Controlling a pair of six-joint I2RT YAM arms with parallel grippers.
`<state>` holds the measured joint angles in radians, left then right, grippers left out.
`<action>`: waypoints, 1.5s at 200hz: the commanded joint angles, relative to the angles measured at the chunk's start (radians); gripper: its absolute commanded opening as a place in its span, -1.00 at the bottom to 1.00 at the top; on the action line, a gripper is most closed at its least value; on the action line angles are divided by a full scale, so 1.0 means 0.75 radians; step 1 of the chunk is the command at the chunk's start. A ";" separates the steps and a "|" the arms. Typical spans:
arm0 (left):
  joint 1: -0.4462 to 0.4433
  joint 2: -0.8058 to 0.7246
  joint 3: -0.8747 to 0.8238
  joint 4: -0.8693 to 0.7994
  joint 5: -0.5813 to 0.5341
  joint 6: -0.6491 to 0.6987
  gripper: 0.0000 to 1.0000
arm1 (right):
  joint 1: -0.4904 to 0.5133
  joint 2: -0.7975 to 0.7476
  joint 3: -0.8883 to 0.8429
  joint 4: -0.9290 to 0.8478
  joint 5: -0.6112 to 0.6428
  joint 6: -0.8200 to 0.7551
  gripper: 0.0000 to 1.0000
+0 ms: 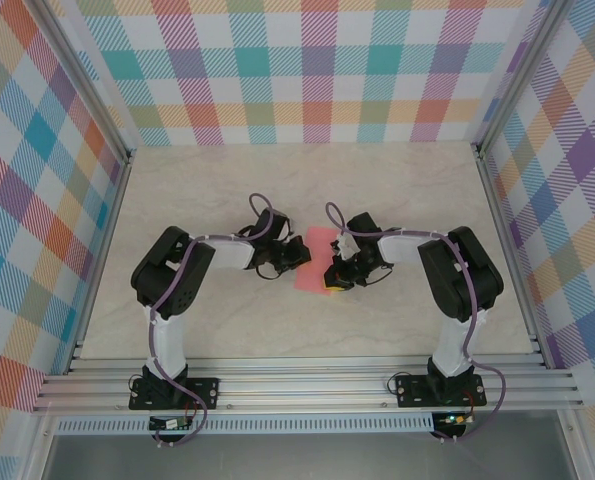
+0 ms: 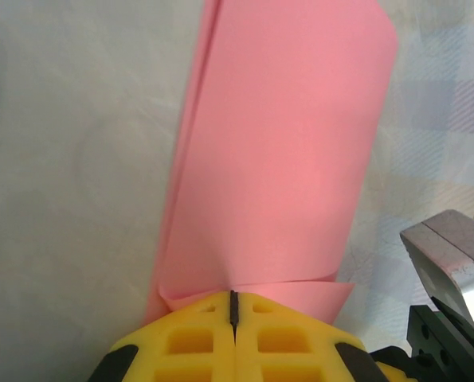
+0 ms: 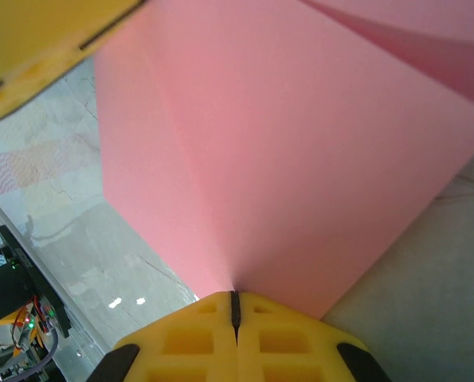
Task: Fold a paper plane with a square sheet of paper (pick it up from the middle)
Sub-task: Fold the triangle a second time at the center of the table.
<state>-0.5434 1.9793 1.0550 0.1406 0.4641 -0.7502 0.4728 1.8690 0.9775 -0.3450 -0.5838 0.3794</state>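
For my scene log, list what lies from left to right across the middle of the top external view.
Left plaid wall → left arm → left gripper → square sheet of paper → right gripper → right arm → right plaid wall.

Thin, smooth and matt: square sheet of paper [image 2: 284, 159], salmon-pink, no gloss. Fingers of left hand [image 2: 233, 306] and right hand [image 3: 234, 306]: yellow moulded plastic, matt, pocketed with recesses. The worktop [image 1: 277, 190]: pale marbled surface, smooth, faint sheen. The frame rails [image 1: 307, 385]: bare brushed metal. The walls [image 1: 307, 70]: flat printed check, matt. The arm shells [image 1: 172, 275]: white and black, slightly glossy.
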 commanded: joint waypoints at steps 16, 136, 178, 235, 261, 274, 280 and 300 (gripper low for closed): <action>0.080 -0.019 -0.023 -0.068 -0.071 0.075 -1.00 | -0.002 0.056 -0.034 -0.126 0.154 -0.033 -0.98; 0.093 -0.203 0.034 -0.139 0.013 0.107 -0.96 | -0.003 0.050 0.005 -0.131 0.114 -0.027 -0.94; -0.017 -0.177 0.067 -0.151 0.060 0.098 -0.97 | -0.003 0.045 0.010 -0.133 0.118 -0.023 -0.93; -0.053 0.019 0.160 -0.166 0.022 0.101 -1.00 | -0.003 0.028 0.017 -0.133 0.116 -0.025 -0.92; -0.040 0.064 0.186 -0.197 -0.018 0.119 -1.00 | -0.003 0.014 0.027 -0.143 0.118 -0.025 -0.93; -0.027 0.064 0.173 -0.191 -0.025 0.118 -1.00 | -0.004 0.011 0.037 -0.150 0.119 -0.025 -0.92; -0.023 0.061 0.166 -0.190 -0.023 0.117 -1.00 | -0.003 0.009 0.042 -0.155 0.117 -0.023 -0.92; -0.020 0.059 0.144 -0.188 -0.016 0.125 -1.00 | -0.003 -0.016 0.066 -0.158 0.091 0.001 -0.91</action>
<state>-0.5777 2.0216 1.1633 0.0212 0.4709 -0.6823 0.4728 1.8702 1.0077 -0.3923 -0.5575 0.3775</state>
